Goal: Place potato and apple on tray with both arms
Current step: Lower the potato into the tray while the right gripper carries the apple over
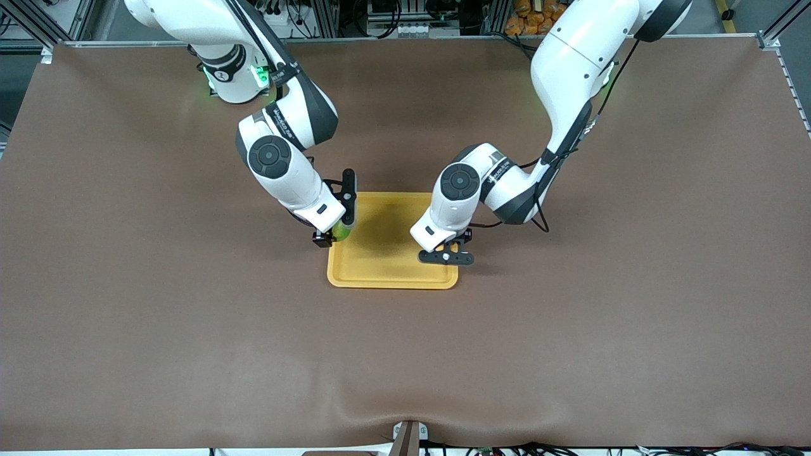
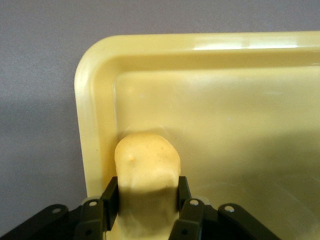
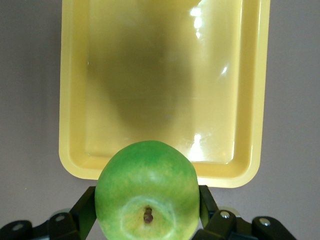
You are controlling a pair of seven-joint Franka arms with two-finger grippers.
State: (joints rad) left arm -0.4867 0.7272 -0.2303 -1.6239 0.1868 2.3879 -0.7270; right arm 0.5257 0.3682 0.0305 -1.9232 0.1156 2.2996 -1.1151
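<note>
The yellow-orange tray [image 1: 386, 256] lies mid-table. My right gripper [image 1: 334, 233] is shut on the green apple [image 1: 343, 232] and holds it over the tray's edge at the right arm's end. In the right wrist view the apple [image 3: 147, 197] fills the gripper [image 3: 147, 200], stem dimple toward the camera, with the tray [image 3: 160, 75] below. My left gripper [image 1: 447, 254] is over the tray corner at the left arm's end. It is shut on the pale-yellow potato [image 2: 147, 162], whose tip is just inside the tray's rim [image 2: 95, 125]. The black fingers [image 2: 111, 197] press the potato's sides. The potato is hidden in the front view.
A brown cover [image 1: 190, 329] spreads over the whole table around the tray. A small bracket [image 1: 408, 437] sits at the table edge nearest the front camera. Cables and frame parts line the edge by the arm bases.
</note>
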